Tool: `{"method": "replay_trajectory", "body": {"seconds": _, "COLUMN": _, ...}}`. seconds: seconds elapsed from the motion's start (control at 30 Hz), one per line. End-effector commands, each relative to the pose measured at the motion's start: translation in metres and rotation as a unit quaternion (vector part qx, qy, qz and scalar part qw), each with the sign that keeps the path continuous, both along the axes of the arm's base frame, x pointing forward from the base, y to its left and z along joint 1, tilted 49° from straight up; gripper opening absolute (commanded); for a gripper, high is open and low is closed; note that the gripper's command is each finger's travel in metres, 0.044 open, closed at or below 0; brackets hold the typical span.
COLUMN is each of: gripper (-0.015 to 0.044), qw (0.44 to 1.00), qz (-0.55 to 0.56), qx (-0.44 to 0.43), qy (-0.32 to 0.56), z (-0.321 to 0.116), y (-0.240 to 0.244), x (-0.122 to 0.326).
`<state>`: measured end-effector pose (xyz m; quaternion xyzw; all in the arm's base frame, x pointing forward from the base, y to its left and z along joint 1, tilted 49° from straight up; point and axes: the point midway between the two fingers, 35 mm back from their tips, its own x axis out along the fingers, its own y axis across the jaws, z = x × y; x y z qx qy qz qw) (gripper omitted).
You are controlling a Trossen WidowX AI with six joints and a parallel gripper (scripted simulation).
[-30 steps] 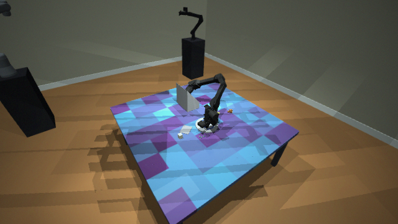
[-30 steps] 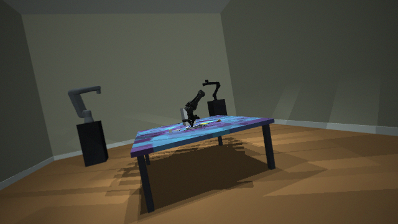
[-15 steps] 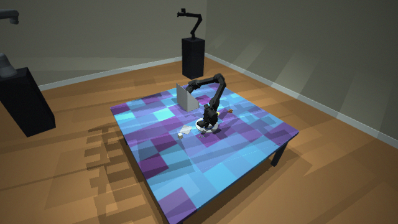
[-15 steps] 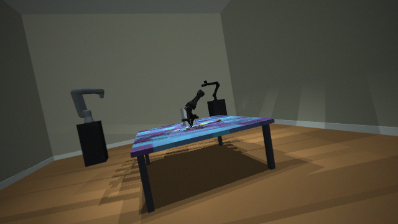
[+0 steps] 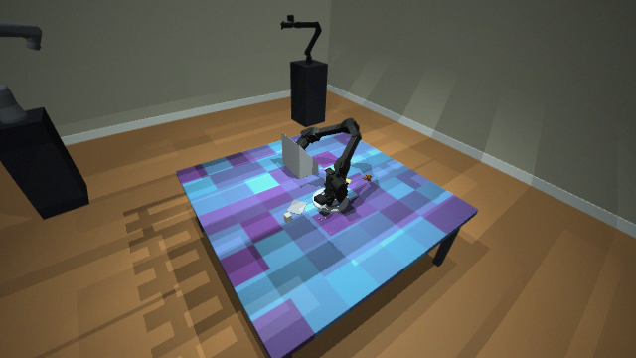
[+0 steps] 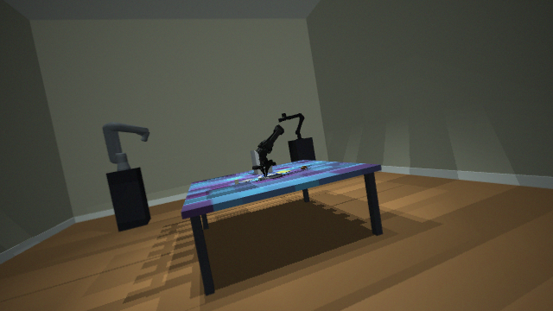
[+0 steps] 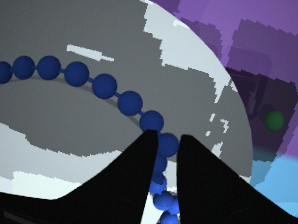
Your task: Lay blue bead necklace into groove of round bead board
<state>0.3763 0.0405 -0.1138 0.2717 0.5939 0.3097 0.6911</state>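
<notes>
The round bead board [image 5: 316,200] [image 7: 210,90] is grey and white, on the patchwork table under the arm. The blue bead necklace [image 7: 104,86] shows in the wrist view as an arc over the board, along a faint curved edge. I cannot tell which beads sit in the groove. My gripper [image 7: 166,141] [image 6: 265,175] is low over the board, shut on one bead of the necklace near its right side. More beads run down between the dark fingers, some bunched at the bottom of the view. The rest of the strand is hidden.
A green bead [image 7: 274,121] lies off the board's right side. A grey upright panel [image 5: 297,161] stands behind the board. A pale flat square [image 5: 297,207], a cream block [image 5: 288,217] and an orange object [image 5: 368,177] [image 6: 304,168] are on the table.
</notes>
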Motion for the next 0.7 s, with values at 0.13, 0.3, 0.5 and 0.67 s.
{"method": "replay_trajectory", "body": {"seconds": 0.13, "gripper": 0.0236, "qw": 1.0, "qz": 0.0, "qx": 0.0, "qy": -0.001, "z": 0.0007, "y": -0.0005, "x": 0.0003}}
{"method": "replay_trajectory", "body": {"seconds": 0.3, "gripper": 0.0368, "qw": 1.0, "qz": 0.0, "qx": 0.0, "qy": 0.0, "z": 0.0016, "y": -0.0018, "x": -0.0002}}
{"method": "replay_trajectory", "body": {"seconds": 0.5, "gripper": 0.044, "qw": 1.0, "qz": -0.001, "qx": 0.001, "qy": 0.003, "z": 0.0037, "y": -0.0044, "x": -0.0008}}
{"method": "replay_trajectory", "body": {"seconds": 0.67, "gripper": 0.044, "qw": 1.0, "qz": -0.001, "qx": 0.001, "qy": 0.003, "z": 0.0037, "y": -0.0044, "x": -0.0008}}
